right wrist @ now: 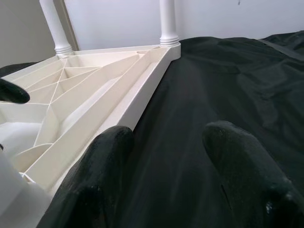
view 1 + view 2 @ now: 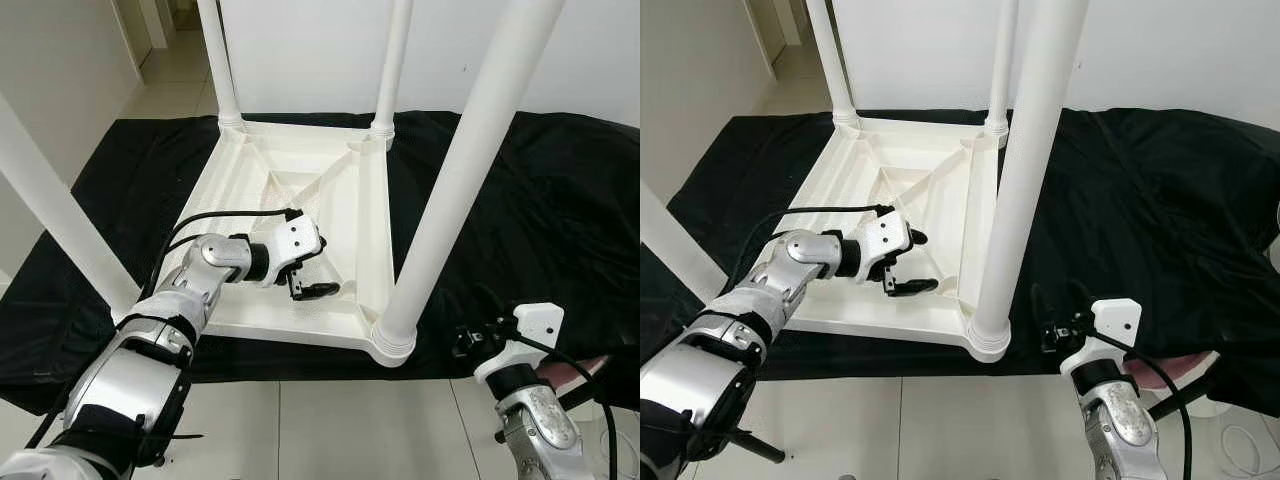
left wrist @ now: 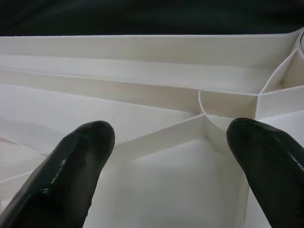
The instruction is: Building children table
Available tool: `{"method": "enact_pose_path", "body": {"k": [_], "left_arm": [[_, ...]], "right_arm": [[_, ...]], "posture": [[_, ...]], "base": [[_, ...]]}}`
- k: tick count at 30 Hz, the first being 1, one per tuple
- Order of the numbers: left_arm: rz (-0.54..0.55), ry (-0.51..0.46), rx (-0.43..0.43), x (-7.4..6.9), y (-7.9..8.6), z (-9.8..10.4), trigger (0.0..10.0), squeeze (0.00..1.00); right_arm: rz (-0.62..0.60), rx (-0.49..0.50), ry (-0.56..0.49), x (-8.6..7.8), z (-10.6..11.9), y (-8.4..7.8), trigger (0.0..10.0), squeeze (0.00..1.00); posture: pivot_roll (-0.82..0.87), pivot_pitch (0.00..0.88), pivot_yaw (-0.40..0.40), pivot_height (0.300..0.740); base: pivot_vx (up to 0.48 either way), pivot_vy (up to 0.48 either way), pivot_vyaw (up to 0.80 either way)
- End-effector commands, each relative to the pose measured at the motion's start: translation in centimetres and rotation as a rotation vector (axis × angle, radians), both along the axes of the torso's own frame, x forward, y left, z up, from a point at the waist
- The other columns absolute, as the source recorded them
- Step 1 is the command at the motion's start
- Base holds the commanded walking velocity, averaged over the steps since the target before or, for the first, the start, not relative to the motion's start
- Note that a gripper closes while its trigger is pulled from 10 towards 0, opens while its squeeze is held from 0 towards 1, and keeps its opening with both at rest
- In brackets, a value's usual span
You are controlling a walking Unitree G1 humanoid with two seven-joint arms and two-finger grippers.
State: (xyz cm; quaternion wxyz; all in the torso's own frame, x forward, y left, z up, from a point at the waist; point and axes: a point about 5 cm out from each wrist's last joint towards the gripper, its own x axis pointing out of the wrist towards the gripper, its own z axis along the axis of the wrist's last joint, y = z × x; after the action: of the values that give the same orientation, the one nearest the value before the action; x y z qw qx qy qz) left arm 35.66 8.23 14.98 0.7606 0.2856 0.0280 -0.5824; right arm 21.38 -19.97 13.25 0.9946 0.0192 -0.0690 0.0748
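The white children's table (image 2: 300, 190) is seen upside down on a black cloth (image 2: 560, 200) spread over a raised work table, with four legs already seated in its corner sockets and pointing up. The assembly is therefore judged to be near its end, the step in hand being a check or seating of the legs. The left end effector (image 2: 305, 268) is held released, fingers spread, just above the ribbed underside near the front edge; nothing is grasped. The right end effector (image 2: 1060, 325) is held released over the cloth, just beside the near right leg (image 2: 455, 190), also empty. The next move is judged to call for a grip on the frame or a leg so that the table can be turned upright. The tops of all four legs are cut off by the frame, and a pinkish object (image 2: 572, 372) beside the right wrist is too obscured to be identified.
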Motion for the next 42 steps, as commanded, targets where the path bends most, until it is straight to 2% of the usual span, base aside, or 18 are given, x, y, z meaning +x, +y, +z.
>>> {"method": "enact_pose_path", "body": {"k": [1,5,7,8,10,12,13,14,16,18,21,24,25,28,30,35,38,42], "left_arm": [[0.410,-0.216,-0.129,1.7,1.3,0.5,10.0,0.00],[0.319,-0.146,-0.177,0.8,1.8,0.1,10.0,0.00],[0.319,-0.146,-0.177,0.8,1.8,0.1,10.0,0.00],[0.262,-0.093,-0.216,0.0,2.1,0.1,10.0,0.00],[0.262,-0.093,-0.216,0.0,2.1,0.1,10.0,0.00],[0.187,-0.038,-0.288,-1.7,2.9,0.6,10.0,0.00],[0.187,-0.038,-0.288,-1.7,2.9,0.6,10.0,0.00],[0.165,-0.021,-0.300,-2.6,3.4,0.8,10.0,0.00],[0.165,-0.021,-0.300,-2.6,3.4,0.8,10.0,0.00],[0.149,-0.020,-0.310,-3.4,3.7,1.1,10.0,0.00],[0.078,0.053,-0.349,-6.2,4.3,1.5,10.0,0.00],[0.061,0.076,-0.361,-6.9,4.3,1.5,10.0,0.00],[0.039,0.120,-0.369,-7.9,4.2,1.5,10.0,0.00],[0.018,0.151,-0.370,-8.8,3.9,1.4,10.0,0.00],[0.019,0.208,-0.373,-10.4,3.3,1.1,10.0,0.00],[0.058,0.222,-0.388,-10.9,2.7,0.8,10.0,0.00],[0.118,0.236,-0.417,-11.1,1.8,0.6,10.0,0.00],[0.128,0.252,-0.421,-11.3,1.6,0.5,10.0,0.00]], "right_arm": [[-0.014,0.003,-0.013,-0.4,0.2,-0.1,10.0,0.00],[0.027,0.027,0.003,-1.2,0.0,-0.1,10.0,0.00],[0.027,0.027,0.003,-1.2,0.0,-0.1,10.0,0.00],[0.046,0.007,0.014,-1.5,0.0,-0.8,10.0,0.00],[0.046,0.007,0.014,-1.5,0.0,-0.8,10.0,0.00],[0.108,-0.057,0.040,-1.9,0.3,-2.4,10.0,0.00],[0.108,-0.057,0.040,-1.9,0.3,-2.4,10.0,0.00],[0.160,-0.078,0.063,-1.9,0.4,-2.9,10.0,0.00],[0.160,-0.078,0.063,-1.9,0.4,-2.9,10.0,0.00],[0.225,-0.089,0.092,-2.0,0.3,-2.9,10.0,0.00],[0.455,-0.087,0.164,-2.4,-0.1,-1.8,10.0,0.00],[0.504,-0.089,0.175,-2.4,-0.1,-1.5,10.0,0.00],[0.575,-0.097,0.189,-2.5,-0.1,-1.2,10.0,0.00],[0.633,-0.112,0.199,-2.5,-0.1,-1.0,10.0,0.00],[0.710,-0.140,0.200,-1.8,0.1,-0.8,10.0,0.00],[0.716,-0.158,0.187,-0.6,0.4,-0.8,10.0,0.00],[0.704,-0.174,0.152,0.9,0.6,-0.4,10.0,0.00],[0.710,-0.172,0.145,1.3,0.6,0.0,10.0,0.00]], "posture": [[-0.21,0.000,0.073,0.740],[-0.21,0.000,0.079,0.740],[-0.21,0.000,0.079,0.740],[-0.21,0.000,0.087,0.740],[-0.21,0.000,0.087,0.740],[-0.20,0.003,0.076,0.740],[-0.20,0.003,0.076,0.740],[-0.19,0.003,0.072,0.740],[-0.19,0.003,0.072,0.740],[-0.18,0.005,0.058,0.740],[-0.15,0.000,0.039,0.740],[-0.14,0.000,0.035,0.740],[-0.13,0.004,0.025,0.740],[-0.12,0.005,0.018,0.740],[-0.11,0.000,0.005,0.740],[-0.10,0.000,0.000,0.740],[-0.08,0.000,-0.012,0.740],[-0.08,0.000,-0.012,0.740]], "base": [[0.000,0.000,0.00],[0.000,0.000,0.00],[0.000,0.000,0.00],[0.000,0.000,0.00],[0.000,0.000,0.00],[0.000,0.000,0.00],[0.000,0.000,0.00],[0.000,0.000,0.00],[0.000,0.000,0.00],[0.000,0.000,0.00],[0.000,0.000,0.00],[0.000,0.000,0.00],[0.000,0.000,0.00],[0.000,0.000,0.00],[0.000,0.000,0.00],[0.000,0.000,0.00],[0.000,0.000,0.00],[0.000,0.000,0.00]]}}
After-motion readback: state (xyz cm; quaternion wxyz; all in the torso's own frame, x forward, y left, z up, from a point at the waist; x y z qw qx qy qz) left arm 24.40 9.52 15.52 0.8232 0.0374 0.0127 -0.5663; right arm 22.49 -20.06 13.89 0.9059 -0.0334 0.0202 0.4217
